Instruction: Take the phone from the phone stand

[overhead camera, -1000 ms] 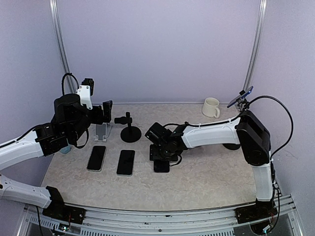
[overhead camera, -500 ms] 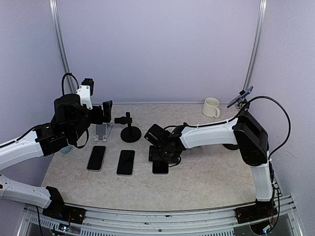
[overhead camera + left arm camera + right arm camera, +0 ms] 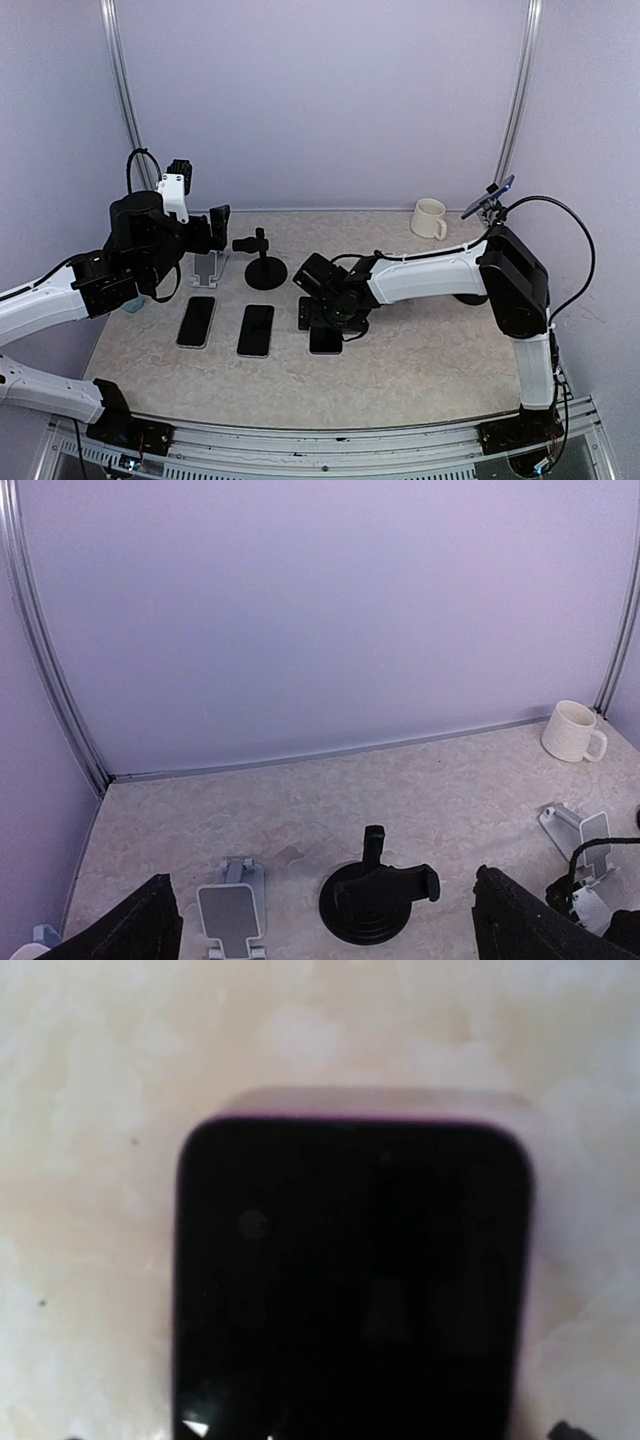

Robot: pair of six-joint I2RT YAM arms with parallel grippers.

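**Top external**
- Left gripper (image 3: 217, 228): is hanging raised at the back-left of the table (image 3: 420, 365), jaws standing apart, carrying nothing.
- Right gripper (image 3: 325, 316): is reaching low over mid-table, directly over the far end of the phone. Its black body is masking the jaws from this angle.
- Phone (image 3: 326, 341): is lying flat with its dark glass up, at the right end of a row of three and well apart from every stand.
- Left phone (image 3: 196, 321) and middle phone (image 3: 256, 330): are lying flat, side by side.
- Left white stand (image 3: 208, 267) and black stand (image 3: 264, 262): are standing behind the row.
- Mug (image 3: 429, 218): is sitting at the back right.

**Left wrist**
- Fingers (image 3: 140, 925): are showing at both lower corners, spread wide, with nothing between them.
- Left white stand (image 3: 232, 915) and black stand (image 3: 375, 895): are standing on the table just ahead, the black one showing its clamp arms.
- Right white stand (image 3: 580, 838): is standing at the right edge, with a black cable crossing in front of it.
- Mug (image 3: 572, 730): is sitting beyond it, near the wall.

**Right wrist**
- Phone (image 3: 350, 1280): is filling most of the blurred frame, lying flat on the marbled table (image 3: 330, 1020).
- Right gripper: only dark slivers are peeking in at the bottom corners. Nothing is pressing on the phone's sides, so the jaws are standing apart.
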